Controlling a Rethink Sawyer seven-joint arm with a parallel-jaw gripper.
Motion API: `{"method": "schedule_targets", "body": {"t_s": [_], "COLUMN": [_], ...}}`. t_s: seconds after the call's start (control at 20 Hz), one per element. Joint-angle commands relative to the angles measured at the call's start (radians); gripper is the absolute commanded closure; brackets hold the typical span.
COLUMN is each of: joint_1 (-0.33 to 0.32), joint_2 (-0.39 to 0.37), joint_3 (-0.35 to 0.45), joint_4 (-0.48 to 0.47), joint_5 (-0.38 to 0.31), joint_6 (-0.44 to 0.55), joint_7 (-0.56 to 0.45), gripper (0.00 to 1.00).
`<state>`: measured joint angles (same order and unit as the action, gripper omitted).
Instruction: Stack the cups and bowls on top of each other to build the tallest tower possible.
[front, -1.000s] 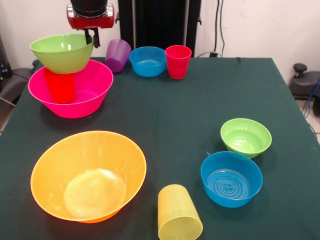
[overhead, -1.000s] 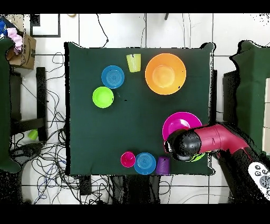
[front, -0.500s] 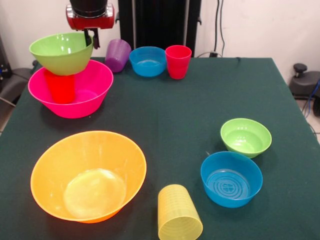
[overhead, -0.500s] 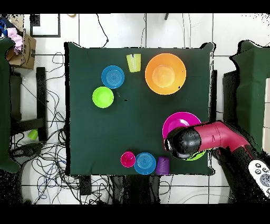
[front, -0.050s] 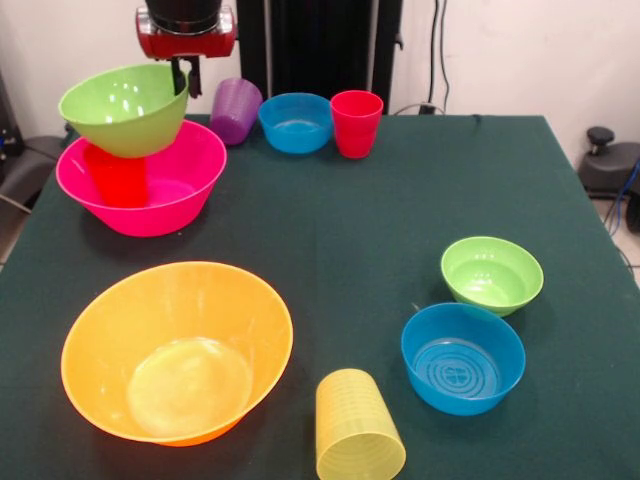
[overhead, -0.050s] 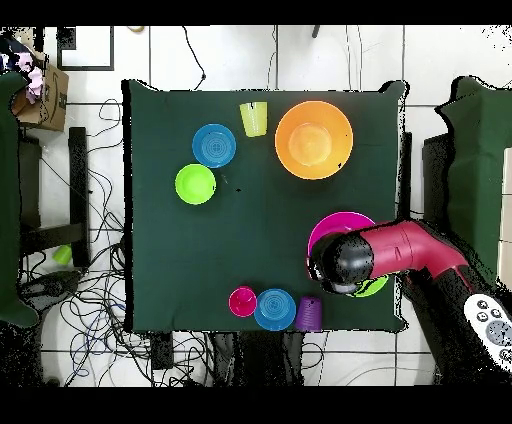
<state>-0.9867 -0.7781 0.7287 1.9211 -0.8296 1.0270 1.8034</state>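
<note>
The hot pink bowl (front, -0.050s: 180, 195) stands at the table's far left with the bright red cup (front, -0.050s: 115, 175) upright inside it. The medium lime green bowl (front, -0.050s: 122, 110) rests over that cup, tilted, its right rim raised. My gripper (front, -0.050s: 183, 78) is shut on that raised rim. In the overhead view the arm's head (overhead, -0.050s: 343, 262) covers the stack; only part of the pink bowl (overhead, -0.050s: 335, 228) and a sliver of the green bowl (overhead, -0.050s: 375, 290) show.
Along the far edge are a purple cup (front, -0.050s: 235, 110) on its side, a blue bowl (front, -0.050s: 296, 122) and a pinkish-red cup (front, -0.050s: 356, 123). Near the front are the large orange bowl (front, -0.050s: 177, 350), a yellow cup (front, -0.050s: 357, 428), a blue bowl (front, -0.050s: 462, 357) and a small green bowl (front, -0.050s: 491, 274).
The medium lime green bowl has tipped and risen a little on its gripped side over the red cup. The arm has shifted slightly.
</note>
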Motion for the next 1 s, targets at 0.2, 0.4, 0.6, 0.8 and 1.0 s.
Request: {"method": "schedule_targets", "body": {"t_s": [0.2, 0.4, 0.6, 0.8, 1.0], "joint_1": [0.065, 0.069, 0.072, 0.051, 0.031], "joint_2": [-0.049, -0.064, -0.060, -0.091, -0.098], "joint_3": [0.050, 0.051, 0.040, 0.037, 0.032], "joint_4": [-0.089, -0.089, -0.092, -0.077, -0.077], "joint_5": [0.024, 0.026, -0.007, -0.021, -0.044], "joint_6": [0.114, 0.130, 0.116, 0.117, 0.105], "joint_7": [-0.271, -0.268, -0.268, -0.301, -0.327], "gripper": [1.00, 1.00, 1.00, 1.00, 1.00]}}
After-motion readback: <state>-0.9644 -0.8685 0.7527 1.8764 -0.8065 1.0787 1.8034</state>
